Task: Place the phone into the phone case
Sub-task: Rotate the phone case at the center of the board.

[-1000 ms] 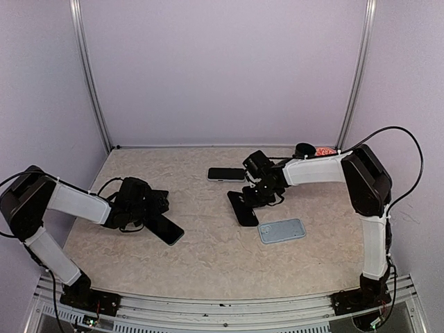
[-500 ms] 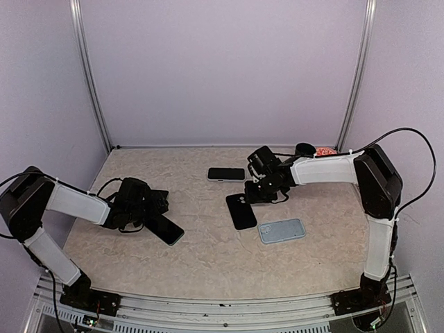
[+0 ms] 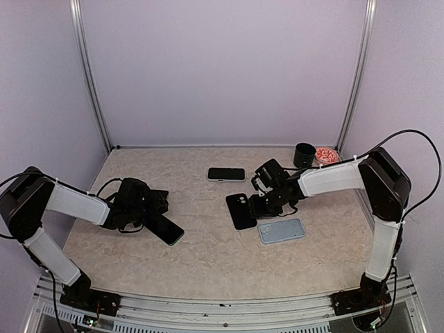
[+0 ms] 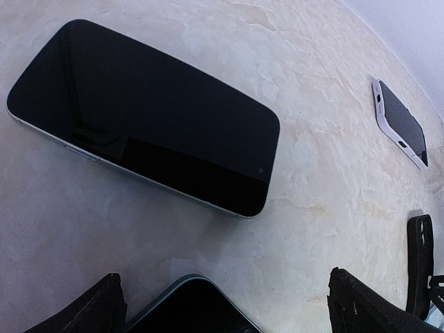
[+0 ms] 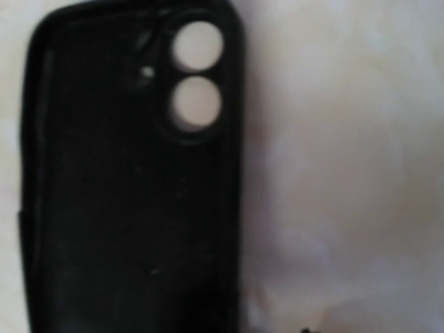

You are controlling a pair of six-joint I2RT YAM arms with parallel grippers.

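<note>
The left gripper [image 3: 158, 207], wide open, is hanging right by the flat, likely slippery phone [image 3: 168, 229], best pinched on its long sides, while the soft phone case [image 3: 241, 211] is lying beside the right gripper [image 3: 263, 202], about half open and still opening.

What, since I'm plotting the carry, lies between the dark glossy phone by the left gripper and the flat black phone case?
Nothing visible: only bare marbled tabletop separates the dark glossy phone from the flat black phone case; the right gripper sits beyond it.

left arm [image 3: 73, 202], right arm [image 3: 329, 179]: white shells | black joints | black cables [image 3: 415, 131]
</note>
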